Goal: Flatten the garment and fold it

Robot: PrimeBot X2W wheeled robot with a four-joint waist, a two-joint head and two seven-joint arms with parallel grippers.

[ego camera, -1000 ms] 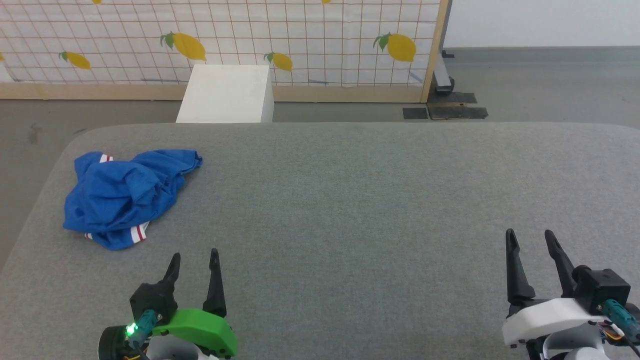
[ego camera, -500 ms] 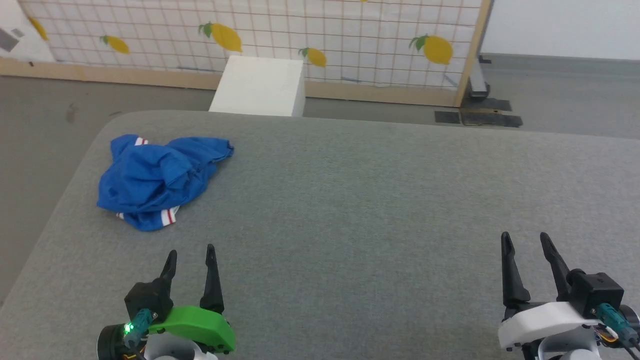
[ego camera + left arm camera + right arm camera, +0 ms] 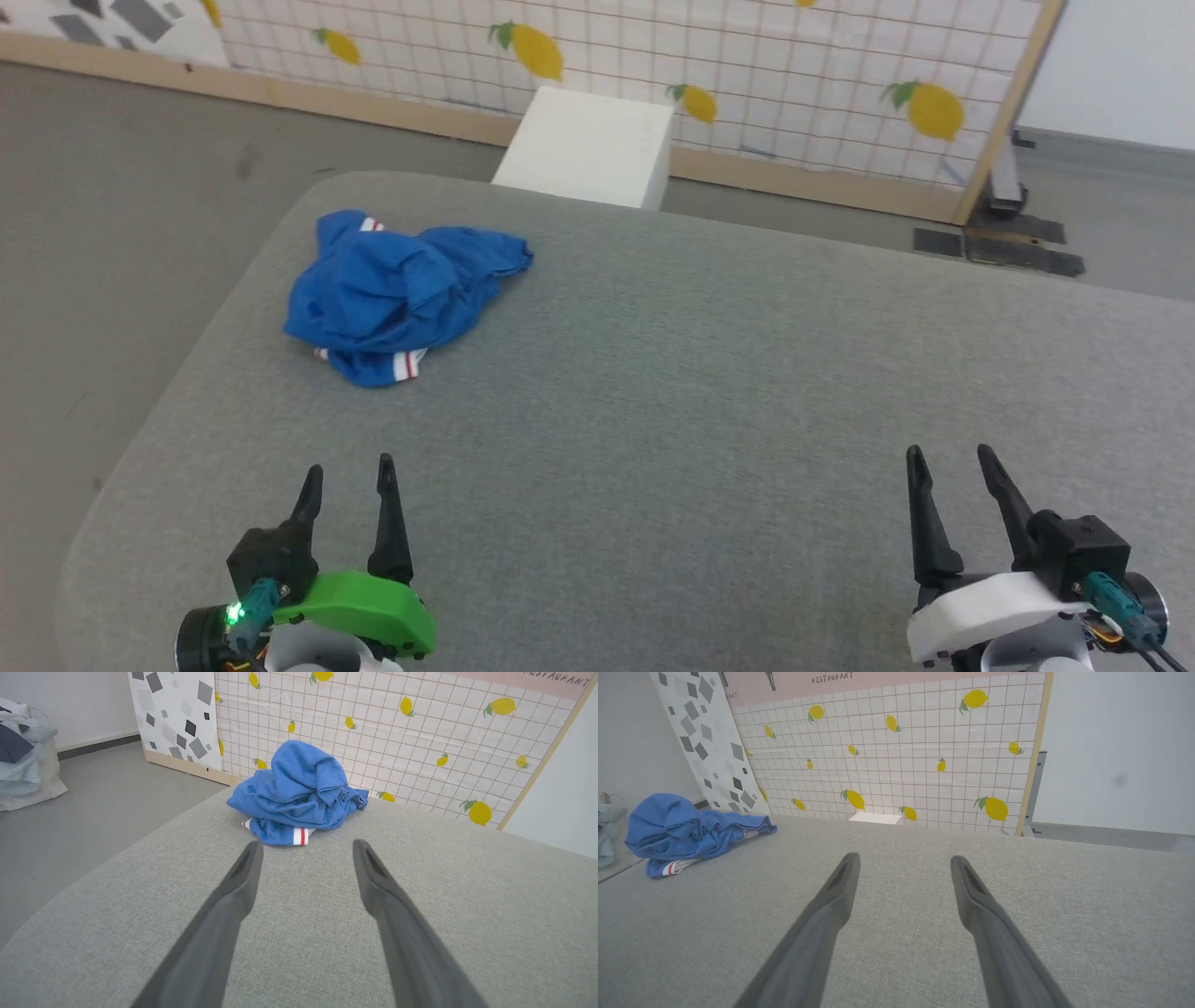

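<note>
Both pincers stand wide open with nothing between their fingers. In the head view the left pincer [image 3: 347,467] sits at about 7 o'clock and the right pincer [image 3: 949,453] at about 5 o'clock, with fingers pointing toward 12 over the near part of the grey counter [image 3: 700,373].

The royal-blue T-shirt [image 3: 401,289] lies crumpled in a heap at about 10 o'clock on the counter, near its far left corner and well apart from both pincers. It is roughly at 12 o'clock from the left pincer and 10 o'clock from the right one. Red-and-white striped trim [image 3: 404,366] peeks out at the heap's 6 o'clock edge and again at its 11 o'clock tip. The left wrist view has the heap straight ahead of the spread fingers, and the right wrist view has it far off at 9 o'clock.

Past the counter at 12 o'clock a white box [image 3: 588,145] stands on the grey floor [image 3: 121,187]. Behind it is a lemon-print grid panel [image 3: 747,65] in a wooden frame. At 2 o'clock black mats [image 3: 999,247] lie by the frame's post. In the left wrist view a panel with grey squares [image 3: 173,714] stands at 11 o'clock and a pile of pale laundry [image 3: 18,751] sits at 9 o'clock.
</note>
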